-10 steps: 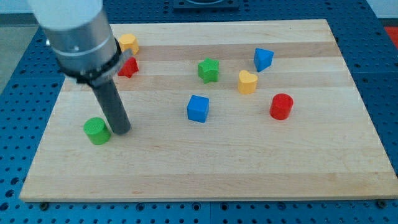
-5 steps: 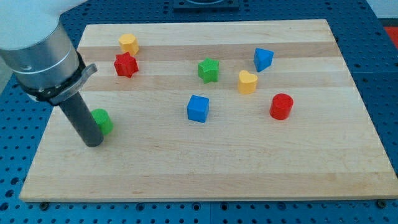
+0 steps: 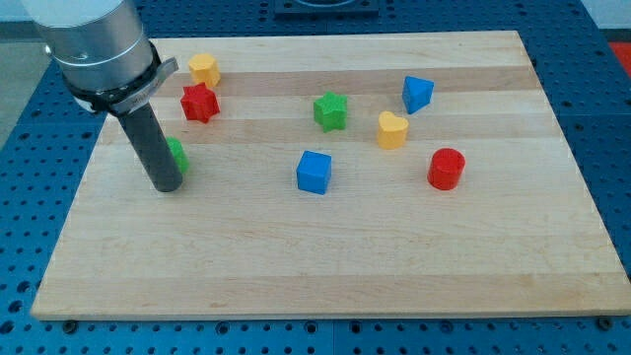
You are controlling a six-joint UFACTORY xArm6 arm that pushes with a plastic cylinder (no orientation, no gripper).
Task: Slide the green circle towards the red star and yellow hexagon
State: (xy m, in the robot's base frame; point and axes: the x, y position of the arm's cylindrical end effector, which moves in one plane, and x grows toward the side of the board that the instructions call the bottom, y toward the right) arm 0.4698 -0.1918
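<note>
The green circle (image 3: 178, 155) lies at the board's left, mostly hidden behind my rod. My tip (image 3: 166, 185) rests on the board just below and left of it, touching or nearly touching it. The red star (image 3: 199, 102) lies above the green circle, toward the view's top. The yellow hexagon (image 3: 204, 69) sits just above the red star near the board's top edge.
A green star (image 3: 331, 110), a blue triangle (image 3: 416, 94), a yellow heart (image 3: 391, 129), a red cylinder (image 3: 446, 169) and a blue cube (image 3: 314, 172) lie across the middle and right of the wooden board (image 3: 325, 266).
My tip went round from the green circle's right to its lower left, then moved up. The green circle slid up and right, closer to the red star.
</note>
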